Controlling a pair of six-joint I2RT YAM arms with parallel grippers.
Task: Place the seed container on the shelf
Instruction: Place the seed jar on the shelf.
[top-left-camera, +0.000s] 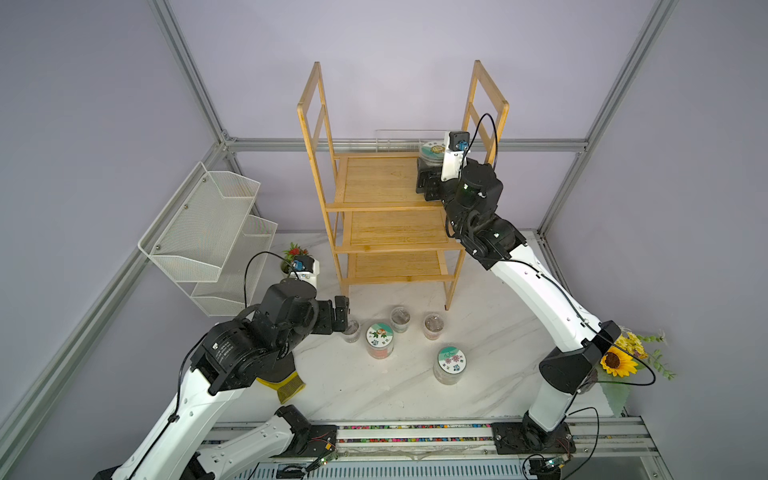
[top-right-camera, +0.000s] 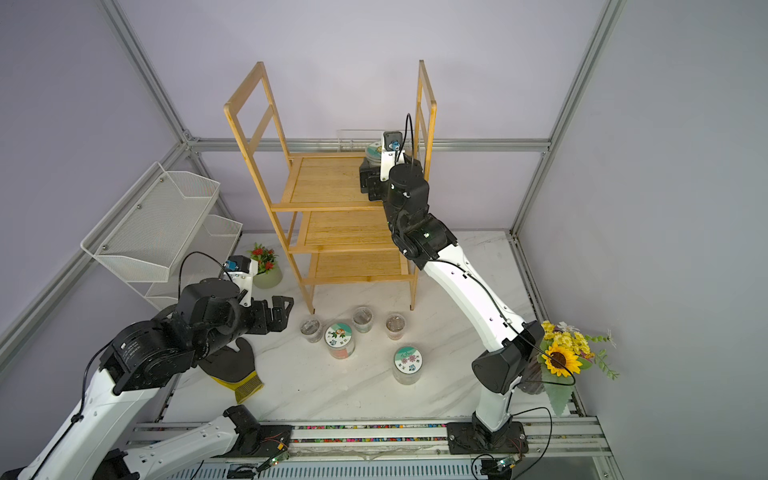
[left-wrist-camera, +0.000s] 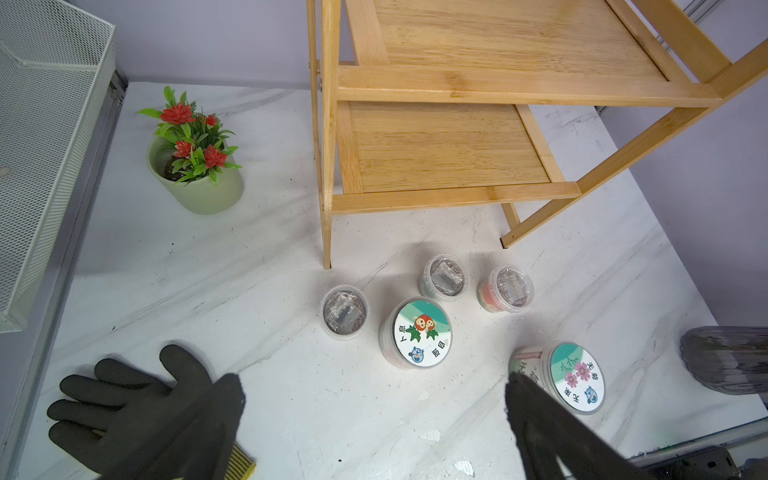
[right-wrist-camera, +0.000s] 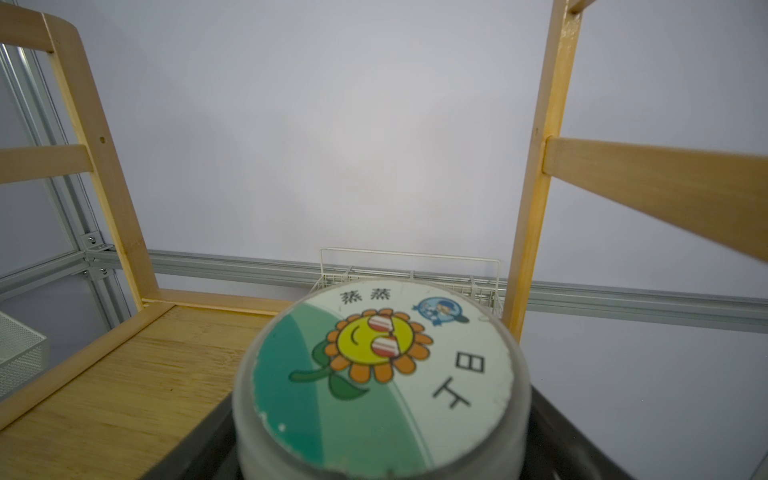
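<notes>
My right gripper (top-left-camera: 430, 166) (right-wrist-camera: 380, 457) is shut on the seed container (top-left-camera: 432, 150) (top-right-camera: 374, 148) (right-wrist-camera: 382, 365), a round jar with a sunflower picture on its lid. The jar is at the right rear corner of the bamboo shelf's (top-left-camera: 382, 180) (top-right-camera: 328, 183) (right-wrist-camera: 124, 374) top tier; I cannot tell whether it rests on the boards. My left gripper (top-left-camera: 343, 318) (top-right-camera: 286, 313) (left-wrist-camera: 374, 386) is open and empty, high over the table in front of the shelf (left-wrist-camera: 449, 149).
Two lidded jars (top-left-camera: 379, 338) (top-left-camera: 451, 363) and three small clear tubs (top-left-camera: 400, 318) (top-left-camera: 433, 325) stand before the shelf. A white mesh basket (top-left-camera: 212, 232) hangs left, with a potted plant (left-wrist-camera: 195, 166) and black glove (left-wrist-camera: 124, 411) near it. A sunflower bouquet (top-left-camera: 623, 357) stands right.
</notes>
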